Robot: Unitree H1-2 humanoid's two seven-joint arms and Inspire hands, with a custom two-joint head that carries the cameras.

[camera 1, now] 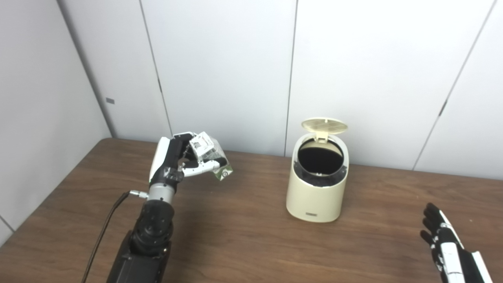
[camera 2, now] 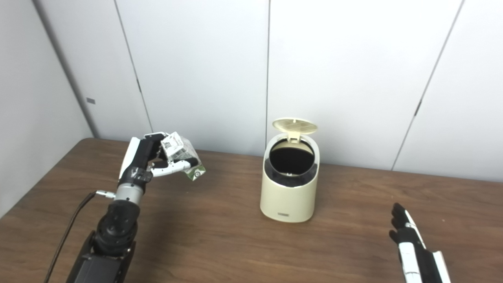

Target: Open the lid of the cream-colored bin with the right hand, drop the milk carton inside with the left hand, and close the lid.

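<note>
The cream-colored bin (camera 1: 316,196) stands on the brown table, right of centre. Its lid (camera 1: 324,125) is tipped up at the back and the dark inside shows. My left hand (camera 1: 177,161) is shut on the milk carton (camera 1: 208,154), a small white and green box, and holds it tilted above the table, well left of the bin. My right hand (camera 1: 442,239) is open and empty at the lower right, apart from the bin. The same scene shows in the right eye view: bin (camera 2: 290,196), carton (camera 2: 182,154), right hand (camera 2: 408,239).
The wooden table (camera 1: 243,236) runs across the view, with its back edge against white wall panels (camera 1: 220,70). A black cable (camera 1: 104,232) hangs beside my left forearm.
</note>
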